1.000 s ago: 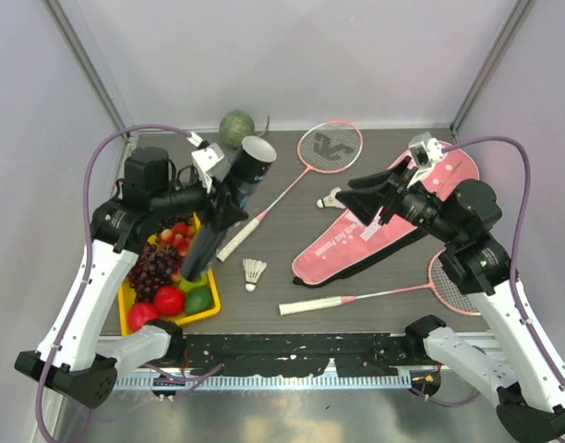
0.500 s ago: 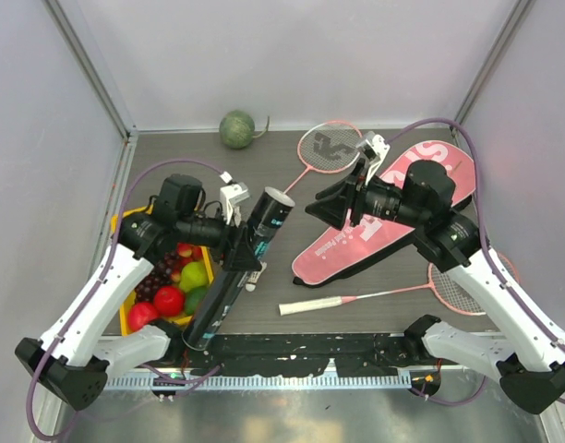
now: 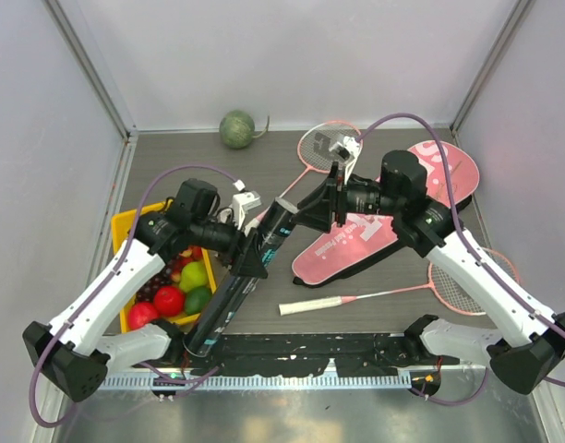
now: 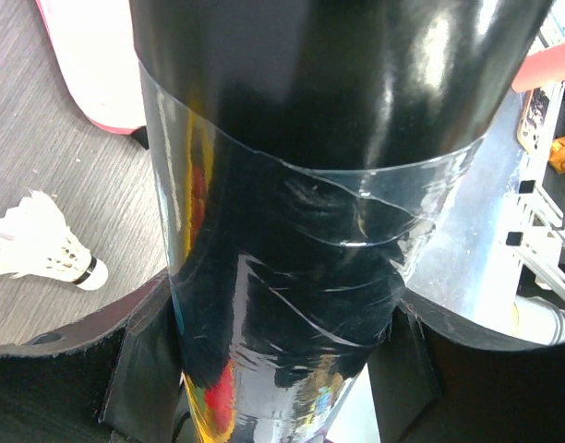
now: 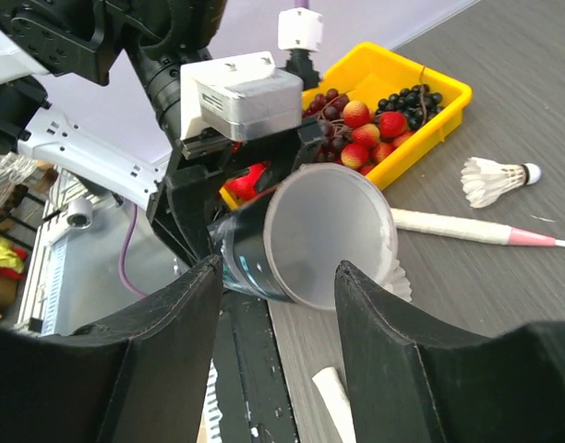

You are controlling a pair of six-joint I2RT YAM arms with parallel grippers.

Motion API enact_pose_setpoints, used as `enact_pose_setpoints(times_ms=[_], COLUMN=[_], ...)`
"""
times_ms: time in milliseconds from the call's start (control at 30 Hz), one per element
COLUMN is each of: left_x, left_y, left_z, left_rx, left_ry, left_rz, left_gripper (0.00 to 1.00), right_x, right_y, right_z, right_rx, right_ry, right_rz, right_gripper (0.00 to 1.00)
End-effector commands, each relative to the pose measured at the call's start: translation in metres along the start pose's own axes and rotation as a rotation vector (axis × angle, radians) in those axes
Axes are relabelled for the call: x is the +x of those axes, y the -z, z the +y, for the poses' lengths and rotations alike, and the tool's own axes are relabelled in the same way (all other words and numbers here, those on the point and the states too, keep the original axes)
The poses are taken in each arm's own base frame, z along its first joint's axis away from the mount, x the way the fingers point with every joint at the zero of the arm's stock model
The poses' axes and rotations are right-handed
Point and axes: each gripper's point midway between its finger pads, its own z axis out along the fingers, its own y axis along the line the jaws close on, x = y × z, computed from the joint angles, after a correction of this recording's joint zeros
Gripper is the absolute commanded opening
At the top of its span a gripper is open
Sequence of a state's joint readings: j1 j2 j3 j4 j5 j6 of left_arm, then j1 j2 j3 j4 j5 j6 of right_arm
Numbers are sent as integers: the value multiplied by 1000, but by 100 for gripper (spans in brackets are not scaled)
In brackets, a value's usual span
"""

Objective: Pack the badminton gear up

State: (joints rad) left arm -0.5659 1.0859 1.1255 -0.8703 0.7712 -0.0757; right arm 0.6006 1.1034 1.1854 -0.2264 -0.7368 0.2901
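Observation:
My left gripper (image 3: 248, 257) is shut on the long black tube (image 3: 229, 300), which it holds slanted above the table with the capped end (image 5: 329, 235) up and to the right. In the left wrist view the tube (image 4: 310, 138) fills the space between the fingers (image 4: 139, 369). My right gripper (image 3: 306, 209) is open just in front of that end, with nothing between its fingers (image 5: 172, 323). One shuttlecock (image 5: 495, 177) lies by a racket handle (image 5: 458, 226). Feathers of another (image 5: 398, 280) show under the capped end. The pink bag (image 3: 430, 175) lies at the right. One racket (image 3: 327, 146) is at the back, the other (image 3: 310, 305) in front.
A yellow tray (image 3: 126, 226) of fruit stands on the left under my left arm. A green melon (image 3: 236, 129) sits at the back edge. The right arm reaches across the pink bag. A shuttlecock (image 4: 47, 245) lies on the table left of the tube.
The left arm has swung the tube down and toward the middle, tilting its capped end to the right. The right gripper has moved left from over the bag to just before that end.

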Motion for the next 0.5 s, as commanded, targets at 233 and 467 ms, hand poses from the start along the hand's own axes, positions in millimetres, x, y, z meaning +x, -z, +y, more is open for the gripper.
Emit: enact_pose_setpoints(times_ms=[233, 467], left_x=[-3, -6], left_y=[-8, -8], left_z=[-8, -9], left_rx=[76, 84], left_ry=[-7, -13], left_rz=[-9, -13], left_gripper=[0, 0], right_x=[-6, -1], right_y=[-14, -19], right_z=[16, 10], right_rx=[-150, -148], right_ry=[54, 34], right_rz=[1, 18], right_gripper=[49, 24])
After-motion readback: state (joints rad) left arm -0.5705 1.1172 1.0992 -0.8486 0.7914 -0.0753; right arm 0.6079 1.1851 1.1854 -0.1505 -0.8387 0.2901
